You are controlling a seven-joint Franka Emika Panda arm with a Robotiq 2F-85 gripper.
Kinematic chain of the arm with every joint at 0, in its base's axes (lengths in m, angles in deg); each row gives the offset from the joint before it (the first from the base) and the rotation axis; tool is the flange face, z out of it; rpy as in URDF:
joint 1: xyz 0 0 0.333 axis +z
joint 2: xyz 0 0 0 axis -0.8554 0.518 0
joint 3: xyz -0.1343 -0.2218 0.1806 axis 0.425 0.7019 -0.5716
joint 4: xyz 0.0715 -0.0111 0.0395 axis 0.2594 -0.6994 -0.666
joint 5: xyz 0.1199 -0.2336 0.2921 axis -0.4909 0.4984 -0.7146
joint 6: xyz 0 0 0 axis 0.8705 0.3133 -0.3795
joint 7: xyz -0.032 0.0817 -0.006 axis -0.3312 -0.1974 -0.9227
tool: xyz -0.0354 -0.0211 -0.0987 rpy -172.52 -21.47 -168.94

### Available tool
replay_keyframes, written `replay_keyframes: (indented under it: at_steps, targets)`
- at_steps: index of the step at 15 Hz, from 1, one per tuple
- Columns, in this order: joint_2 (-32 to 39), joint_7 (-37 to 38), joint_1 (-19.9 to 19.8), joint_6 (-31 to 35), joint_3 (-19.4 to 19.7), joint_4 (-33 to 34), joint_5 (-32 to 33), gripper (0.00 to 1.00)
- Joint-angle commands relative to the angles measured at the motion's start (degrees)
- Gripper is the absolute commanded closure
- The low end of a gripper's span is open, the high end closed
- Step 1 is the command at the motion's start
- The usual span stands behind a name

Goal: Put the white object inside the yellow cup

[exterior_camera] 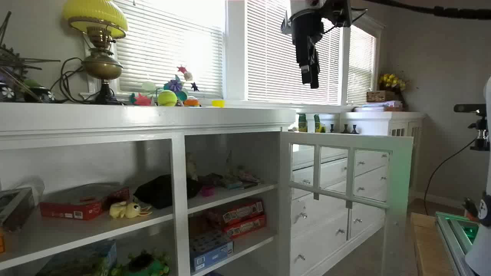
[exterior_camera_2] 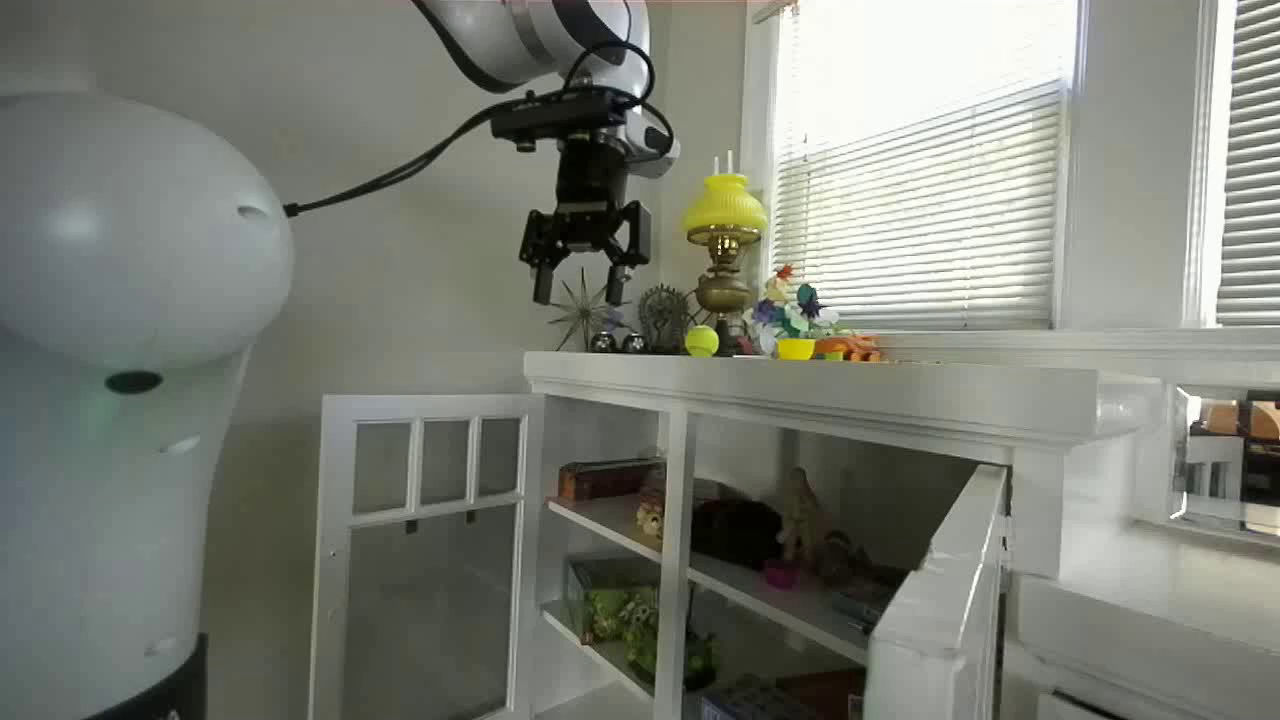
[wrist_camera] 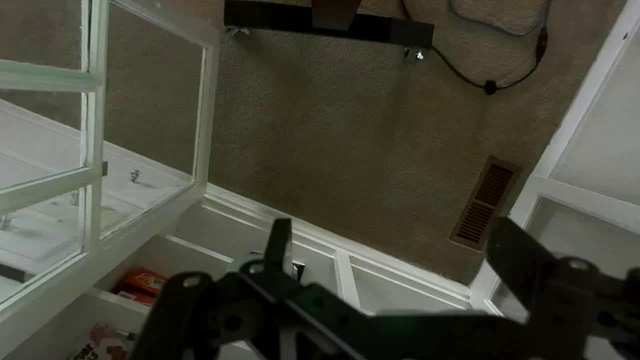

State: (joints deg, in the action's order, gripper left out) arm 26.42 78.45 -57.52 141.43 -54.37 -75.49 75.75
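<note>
While the gripper [exterior_camera_2: 580, 298] is held in the air and pointed downward, its fingers [exterior_camera_2: 543, 284] can be seen spread wide apart, with nothing gripped between them. The yellow cup [exterior_camera_2: 796, 349] is stood upright on top of the white cabinet [exterior_camera_2: 900, 388]; its inside is hidden by the low side-on views. Which thing is meant by the white object cannot be told. In an exterior view, measured from the cup, the gripper is placed between nine and ten o'clock, the lamp [exterior_camera_2: 723, 250] at eleven, the flowers [exterior_camera_2: 797, 318] at twelve and an orange object [exterior_camera_2: 850, 346], just beside, at three. At nine o'clock from the cup, in both exterior views, a yellow-green ball [exterior_camera: 167, 98] is found. In the wrist view, carpet [wrist_camera: 350, 150] is seen between the fingers, and a floor vent [wrist_camera: 485, 202] is shown between three and four o'clock from the centre.
</note>
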Motion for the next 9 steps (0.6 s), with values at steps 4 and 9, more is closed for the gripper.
replay_keyframes:
  at_steps: [4, 9]
  targets:
    - [0.0, 0.0, 0.0, -0.1, 0.0, 0.1, 0.0, 0.0]
    - [2.6, 0.6, -0.3, 2.2, 0.1, 1.4, 0.2, 0.0]
